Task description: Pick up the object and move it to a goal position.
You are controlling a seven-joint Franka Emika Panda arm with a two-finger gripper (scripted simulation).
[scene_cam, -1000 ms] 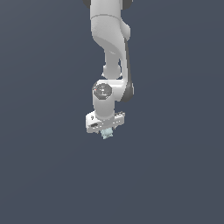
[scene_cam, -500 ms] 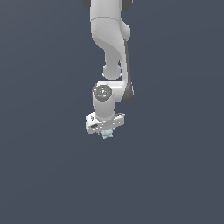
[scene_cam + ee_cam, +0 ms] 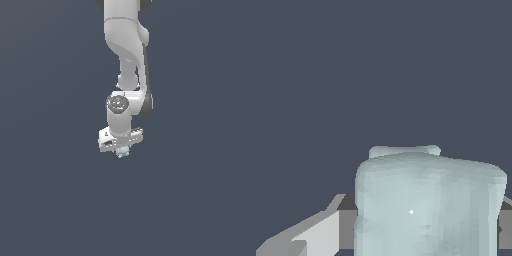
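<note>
Arm (image 3: 125, 55) reaching down from exterior view's top, gripper (image 3: 121, 151) hanging at its lower end, near centre. Block (image 3: 121, 153) sitting directly under gripper, between its 2 fingers (image 3: 316, 235), touching both, filling gap.

No text, label, brand, number or sign is being shown legibly in either view. Nothing readable is being carried on the arm (image 3: 126, 60), the gripper (image 3: 121, 152) or the object (image 3: 426, 205); only small, unreadable marks are being displayed.
</note>
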